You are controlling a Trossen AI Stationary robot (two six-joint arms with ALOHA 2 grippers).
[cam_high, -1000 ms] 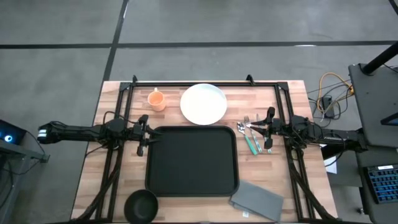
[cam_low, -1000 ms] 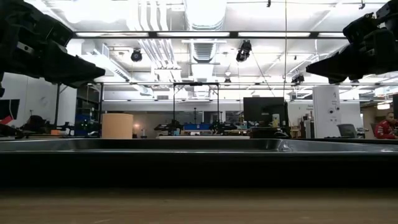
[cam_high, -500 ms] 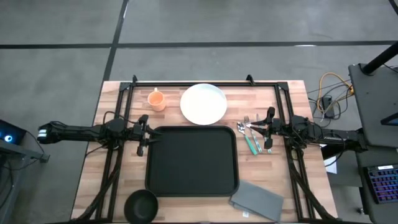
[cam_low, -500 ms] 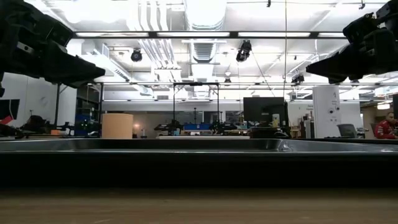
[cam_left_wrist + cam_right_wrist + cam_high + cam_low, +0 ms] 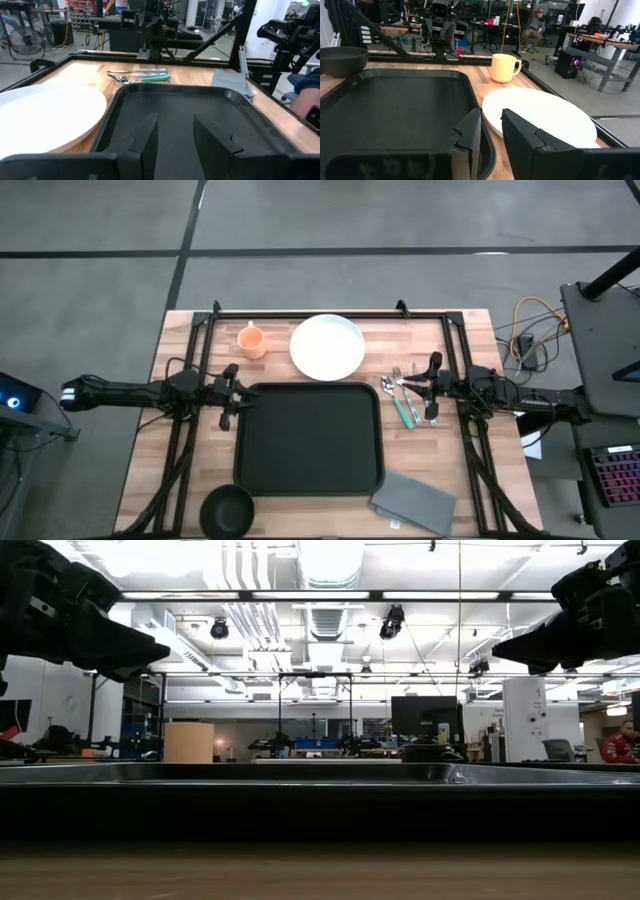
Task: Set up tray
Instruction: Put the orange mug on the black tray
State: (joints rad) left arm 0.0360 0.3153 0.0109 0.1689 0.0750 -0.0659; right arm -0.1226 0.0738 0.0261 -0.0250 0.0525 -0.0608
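The black tray (image 5: 308, 438) lies flat on the middle of the wooden table, and nothing is on it. My left gripper (image 5: 238, 395) hovers open at the tray's left rim, pointing level across it (image 5: 175, 135). My right gripper (image 5: 424, 390) hovers open, its fingers a narrow gap apart, just off the tray's right rim (image 5: 491, 135). It is above the cutlery (image 5: 404, 402) and touches nothing. A white plate (image 5: 327, 346) and an orange cup (image 5: 251, 339) stand on the table beyond the tray's far edge.
A black bowl (image 5: 226, 510) stands at the tray's near left corner. A grey folded napkin (image 5: 413, 501) lies at its near right corner. A black frame (image 5: 310, 313) runs along the far edge and both sides of the table. In the low view, the tray's rim (image 5: 320, 775) fills the foreground.
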